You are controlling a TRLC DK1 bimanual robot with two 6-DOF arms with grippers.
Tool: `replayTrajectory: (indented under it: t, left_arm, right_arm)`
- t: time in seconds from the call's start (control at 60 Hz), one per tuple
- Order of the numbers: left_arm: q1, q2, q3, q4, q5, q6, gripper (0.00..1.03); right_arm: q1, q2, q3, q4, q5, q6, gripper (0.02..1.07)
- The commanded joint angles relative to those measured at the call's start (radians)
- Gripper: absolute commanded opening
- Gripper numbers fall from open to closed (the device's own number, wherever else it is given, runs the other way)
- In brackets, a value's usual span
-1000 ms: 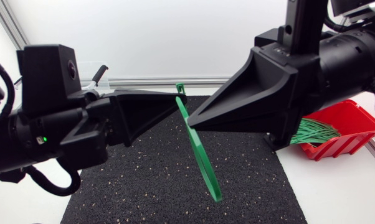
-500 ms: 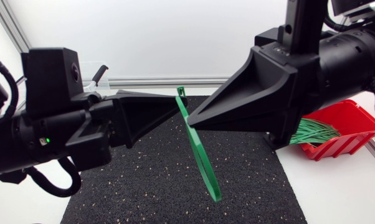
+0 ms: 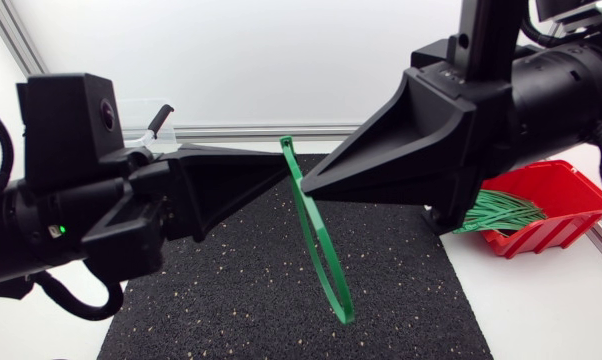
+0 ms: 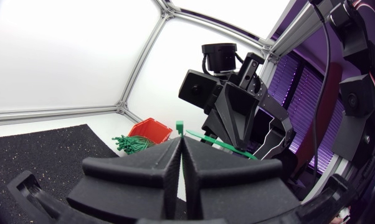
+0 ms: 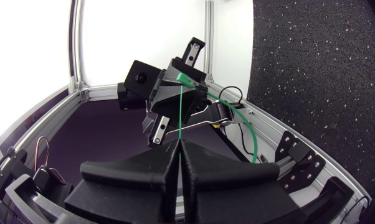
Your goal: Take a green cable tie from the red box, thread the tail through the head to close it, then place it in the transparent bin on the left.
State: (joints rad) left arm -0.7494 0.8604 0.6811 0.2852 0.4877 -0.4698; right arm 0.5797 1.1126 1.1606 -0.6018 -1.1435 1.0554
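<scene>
Green cable tie point(image 3: 319, 248) hangs in a narrow loop above the black mat point(image 3: 251, 295), mid-table. I see my left gripper point(image 3: 282, 166) pinched on its head end and my right gripper point(image 3: 306, 187) clamped just below. The red box point(image 3: 559, 188) sits right.

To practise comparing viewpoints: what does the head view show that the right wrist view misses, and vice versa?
Only the head view: the red box with spare ties. Only the right wrist view: the shut seam of the right gripper, with the green cable tie emerging from it. Both: that tie, the left gripper gripping it, and the black mat.
</scene>
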Motion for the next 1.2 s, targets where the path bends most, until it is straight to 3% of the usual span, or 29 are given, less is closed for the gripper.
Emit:
replayTrajectory:
  t: [0.0, 0.767, 1.183]
  left_arm:
    - [-0.008, -0.017, -0.028, 0.0, -0.008, 0.017, 0.04]
    - [-0.01, -0.027, -0.025, 0.005, -0.015, 0.034, 0.04]
    - [-0.051, -0.057, -0.034, -0.001, -0.047, 0.053, 0.04]
  right_arm:
    - [-0.006, 0.0, -0.013, 0.008, 0.005, 0.029, 0.08]
    - [-0.007, 0.029, -0.006, 0.02, 0.004, 0.031, 0.08]
    - [-0.02, 0.033, -0.004, 0.019, 0.004, 0.032, 0.08]
